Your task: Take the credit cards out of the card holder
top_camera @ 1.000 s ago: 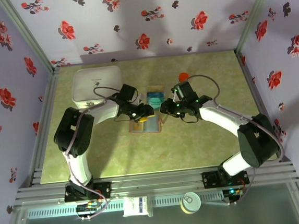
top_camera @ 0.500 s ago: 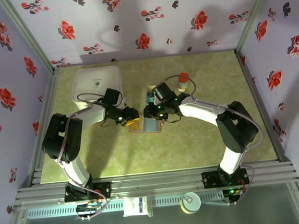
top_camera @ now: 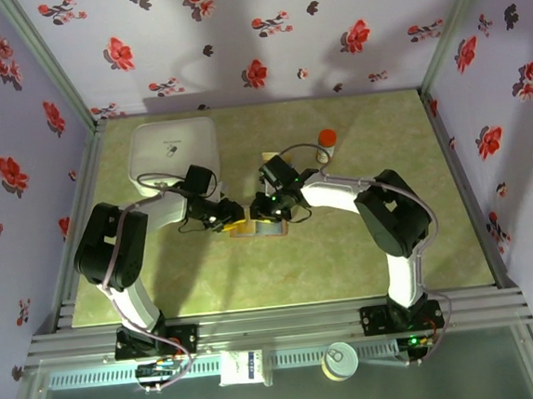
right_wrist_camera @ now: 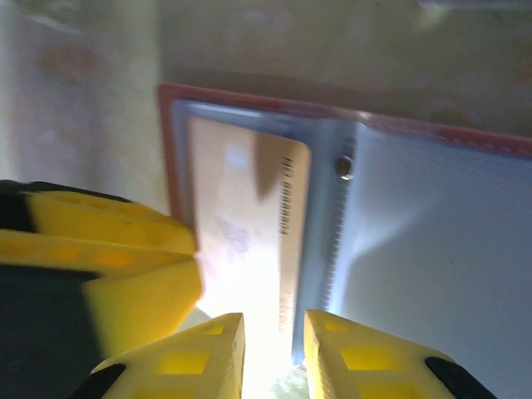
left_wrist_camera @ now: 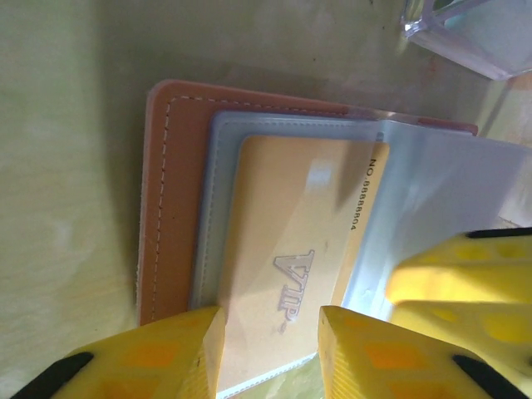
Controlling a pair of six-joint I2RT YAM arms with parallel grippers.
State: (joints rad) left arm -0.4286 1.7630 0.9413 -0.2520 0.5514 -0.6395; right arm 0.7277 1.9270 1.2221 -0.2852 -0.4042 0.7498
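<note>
- The pale yellow VIP card [left_wrist_camera: 283, 241] sits in a clear pocket of the card holder [left_wrist_camera: 166, 208] — not out yet.
- Your left gripper [left_wrist_camera: 270, 353] is spread astride it; your right gripper [right_wrist_camera: 273, 349] is narrowly parted.

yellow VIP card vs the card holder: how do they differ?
Colour: the card is pale yellow with VIP lettering; the holder is tan with white stitching and blue-grey pockets.
Size: the card is smaller, covering part of one half of the holder.
Pose: the holder lies open on the table; the card lies on the holder.
Both are flat, round-cornered rectangles.
</note>
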